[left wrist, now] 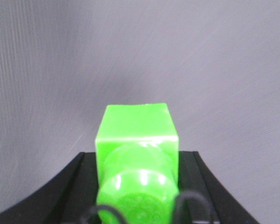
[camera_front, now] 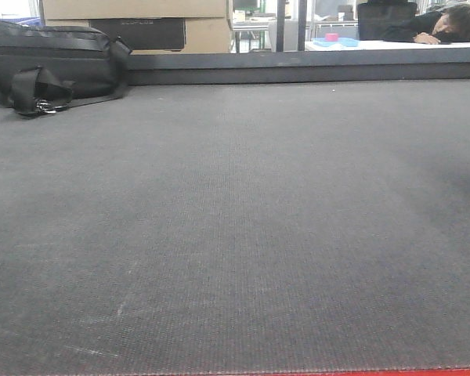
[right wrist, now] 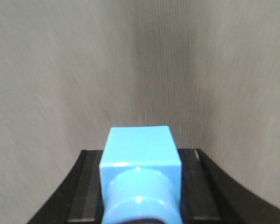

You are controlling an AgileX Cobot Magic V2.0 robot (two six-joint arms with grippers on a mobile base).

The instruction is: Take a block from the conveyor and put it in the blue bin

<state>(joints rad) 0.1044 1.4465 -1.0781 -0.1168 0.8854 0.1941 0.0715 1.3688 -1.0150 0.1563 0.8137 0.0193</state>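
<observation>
No block is seen on the conveyor table (camera_front: 235, 235); whether the green cube (left wrist: 136, 123) at 6 o'clock in the left gripper (left wrist: 139, 196), or the blue cube (right wrist: 140, 149) in the right gripper (right wrist: 140, 205), is clasped cannot be told; a block is judged light, rigid, best pinched across flat faces.

One conveyor (camera_front: 235, 235), one black bag (camera_front: 51, 63), two cardboard boxes (camera_front: 133, 8), one person (camera_front: 446, 27)
</observation>
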